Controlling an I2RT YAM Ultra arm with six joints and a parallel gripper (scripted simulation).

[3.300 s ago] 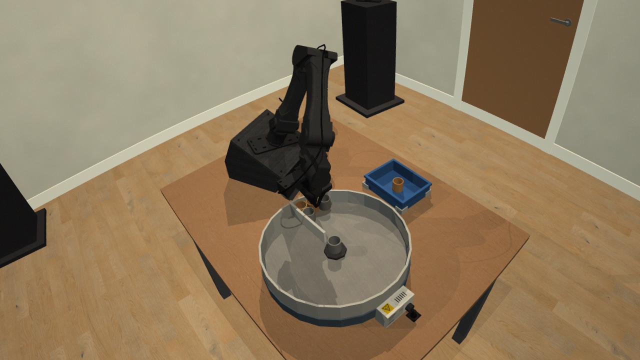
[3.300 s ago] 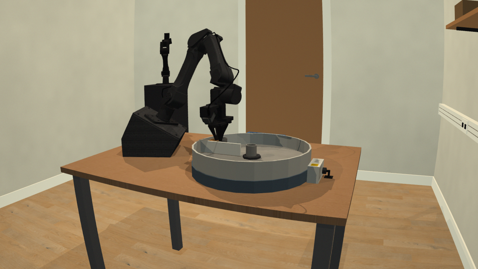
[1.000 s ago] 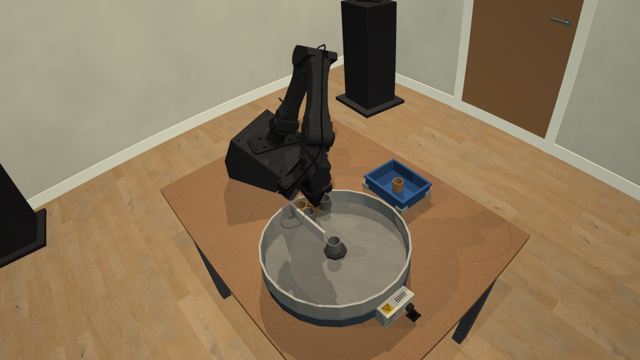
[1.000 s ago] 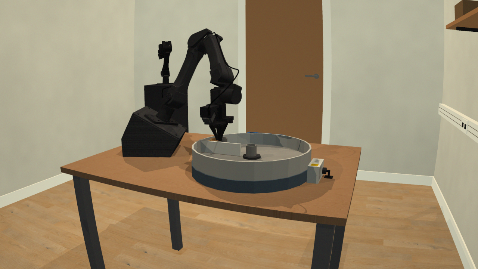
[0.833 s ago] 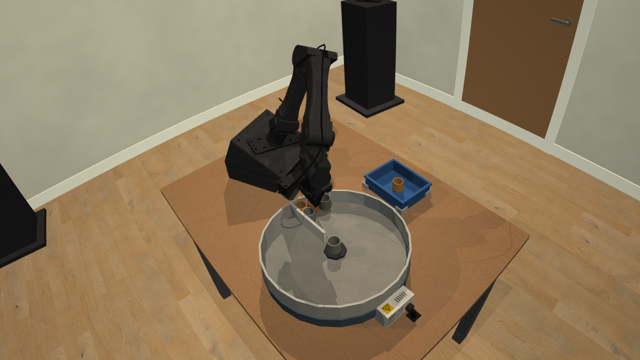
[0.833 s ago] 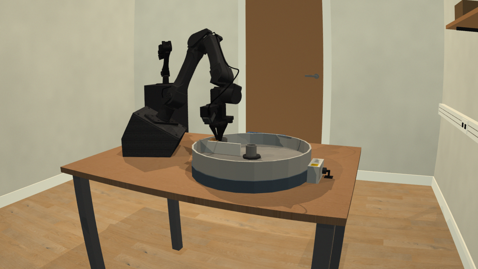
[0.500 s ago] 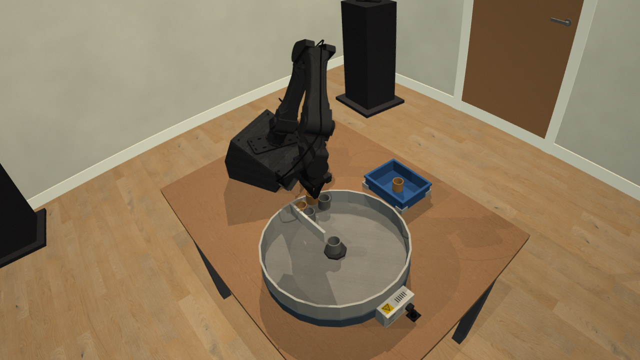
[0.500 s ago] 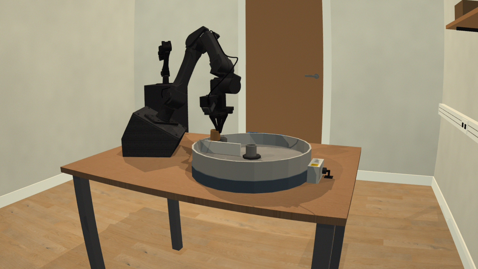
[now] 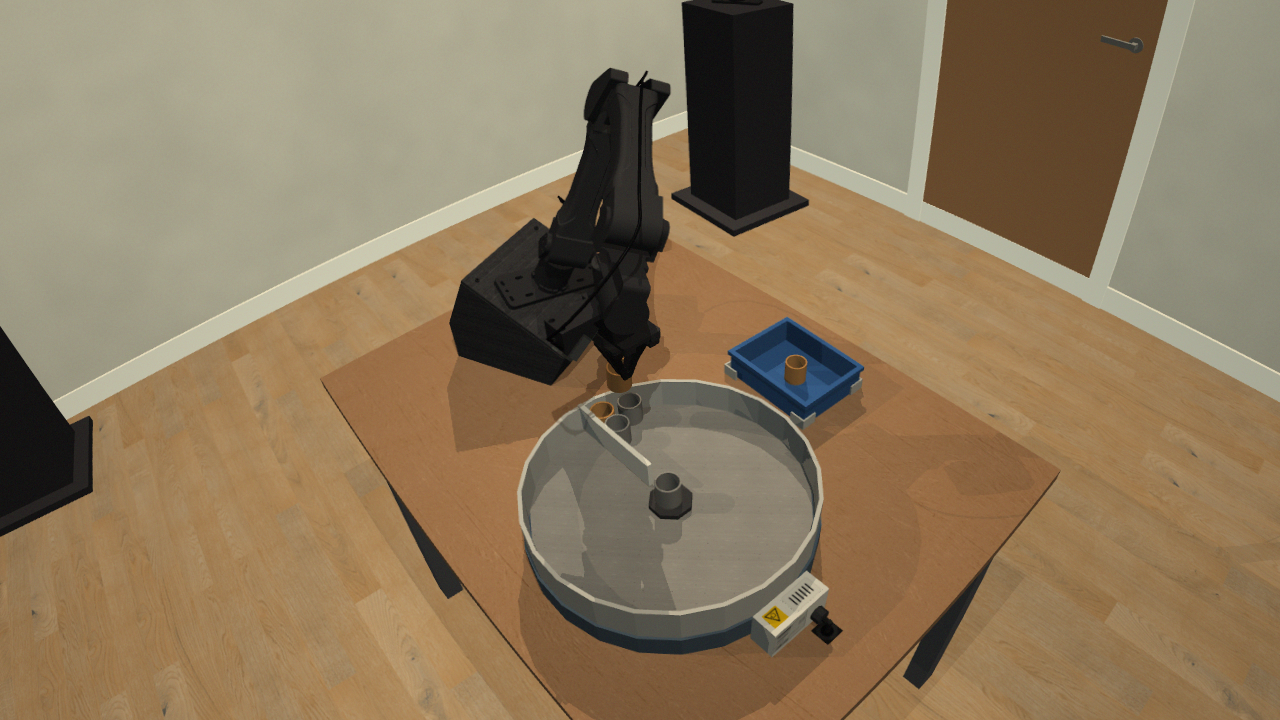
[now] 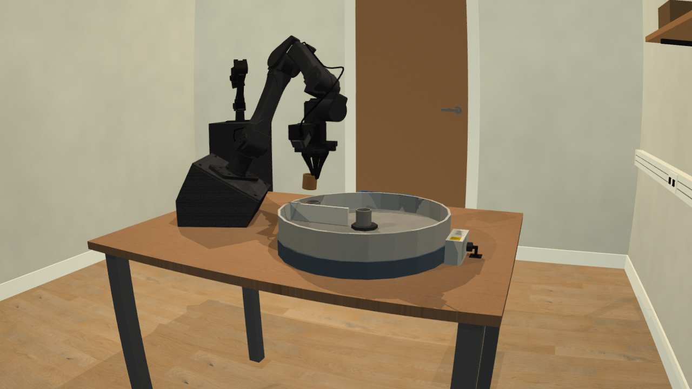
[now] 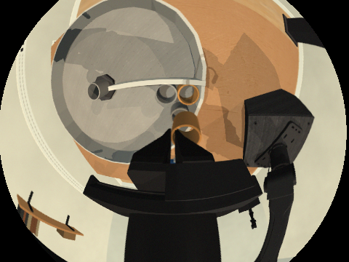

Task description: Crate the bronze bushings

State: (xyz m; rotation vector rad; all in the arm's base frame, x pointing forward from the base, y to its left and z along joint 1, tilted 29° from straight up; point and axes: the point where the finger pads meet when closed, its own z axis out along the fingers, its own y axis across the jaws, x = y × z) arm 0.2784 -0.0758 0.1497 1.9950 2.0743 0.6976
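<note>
Three bronze bushings show. One bronze bushing point(image 9: 618, 382) point(image 10: 309, 182) point(image 11: 187, 119) is raised off the turntable point(image 9: 671, 623) point(image 10: 363, 242) point(image 11: 204, 69), near its rim on the side facing the arm; the gripper point(image 9: 627, 373) point(image 10: 317, 176) point(image 11: 172, 132) is clenched on its wall. Another bushing point(image 9: 795, 370) stands upright in the blue crate point(image 9: 756, 377), level within its corner guides point(image 9: 802, 419), by the tabletop's far-right edge in the top view. The third bushing point(image 9: 610, 414) point(image 11: 178, 95) stands on the turntable beside the pale divider point(image 9: 617, 445) point(image 10: 321, 215) point(image 11: 153, 82), next to two grey steel bushings point(image 9: 631, 416) point(image 11: 157, 95). The bronze is smooth orange-brown. A control box point(image 9: 785, 617) point(image 10: 452, 251), toward the near-right edge, bears a yellow warning-triangle label point(image 9: 775, 617) point(image 10: 455, 238); no writing is legible. The tabletop point(image 9: 895, 573) point(image 10: 207, 256) point(image 11: 225, 36) is warm brown wood, above a plank floor point(image 9: 268, 555) point(image 10: 338, 338), with pale walls and a brown door point(image 9: 1038, 116) point(image 10: 411, 96)

Bronze bushing lifted higher
The gripper point(image 9: 629, 374) point(image 10: 317, 176) point(image 11: 172, 132) now holds a bronze bushing point(image 9: 618, 380) point(image 10: 308, 181) point(image 11: 187, 124) by its wall above the turntable's rim point(image 9: 689, 383) point(image 10: 285, 208) point(image 11: 198, 40); earlier that bushing stands down inside, among the others, and then rises partway.
</note>
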